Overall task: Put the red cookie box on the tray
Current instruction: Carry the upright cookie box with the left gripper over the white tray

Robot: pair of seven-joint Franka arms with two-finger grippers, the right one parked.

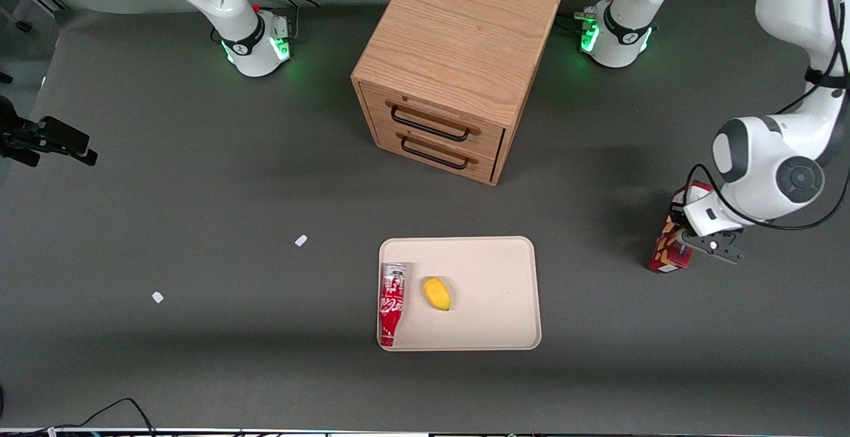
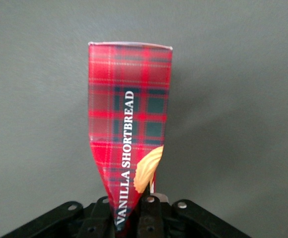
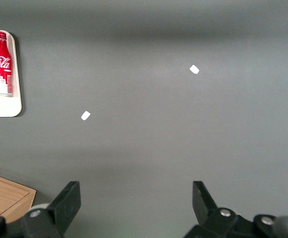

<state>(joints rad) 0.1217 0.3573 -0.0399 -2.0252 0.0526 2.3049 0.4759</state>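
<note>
The red cookie box (image 1: 666, 249) is a slim red tartan box with cookie pictures. It is toward the working arm's end of the table, well apart from the tray. My left gripper (image 1: 684, 238) is shut on its upper part and holds it upright and slightly tilted. I cannot tell whether its lower end touches the table. In the left wrist view the box (image 2: 129, 114) reads "VANILLA SHORTBREAD" and runs out from between the fingers of the gripper (image 2: 126, 218). The beige tray (image 1: 505, 291) lies flat near the middle of the table, nearer the front camera than the cabinet.
A red-and-white soda bottle (image 1: 392, 304) and a small yellow fruit (image 1: 437, 293) lie on the tray. A wooden two-drawer cabinet (image 1: 458, 58) stands farther from the camera. Two white scraps (image 1: 301, 240) (image 1: 157, 297) lie toward the parked arm's end.
</note>
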